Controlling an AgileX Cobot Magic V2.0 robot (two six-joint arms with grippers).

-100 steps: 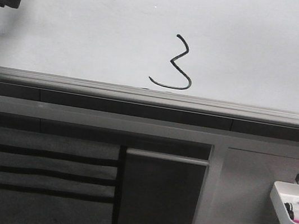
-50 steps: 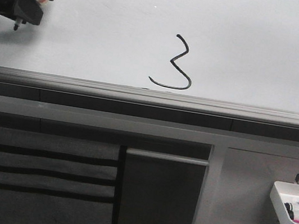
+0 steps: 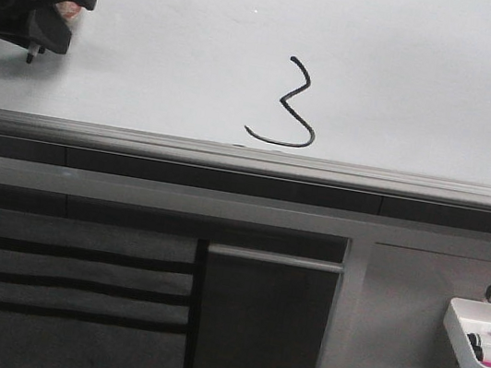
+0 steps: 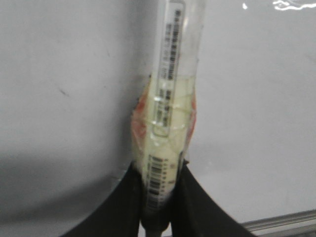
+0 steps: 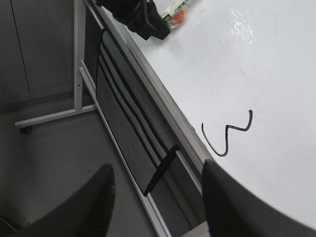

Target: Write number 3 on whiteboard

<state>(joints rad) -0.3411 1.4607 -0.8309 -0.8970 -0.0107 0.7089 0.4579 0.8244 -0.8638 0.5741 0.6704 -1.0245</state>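
Note:
The number 3 (image 3: 288,107) is drawn in thin black line low on the whiteboard (image 3: 413,70), just above its grey rail (image 3: 249,159). My left gripper (image 3: 52,18) is at the board's upper left, far left of the figure, shut on a marker (image 4: 168,113) with a taped, barcoded barrel. In the left wrist view the black fingers (image 4: 126,202) clamp the marker in front of the board (image 4: 256,98). My right gripper (image 5: 158,192) is open and empty, away from the board. Its view shows the 3 (image 5: 229,136) and the left gripper (image 5: 143,17).
Below the rail is a grey frame with a dark panel (image 3: 260,326) and a striped grey cloth (image 3: 61,286). A white tray (image 3: 471,355) holding markers hangs on the grey pegboard (image 3: 405,359) at the lower right. The stand's legs and floor (image 5: 44,148) show in the right wrist view.
My left gripper, still holding the marker, has moved right from the board's left edge further into view. The drawn 3 is unchanged.

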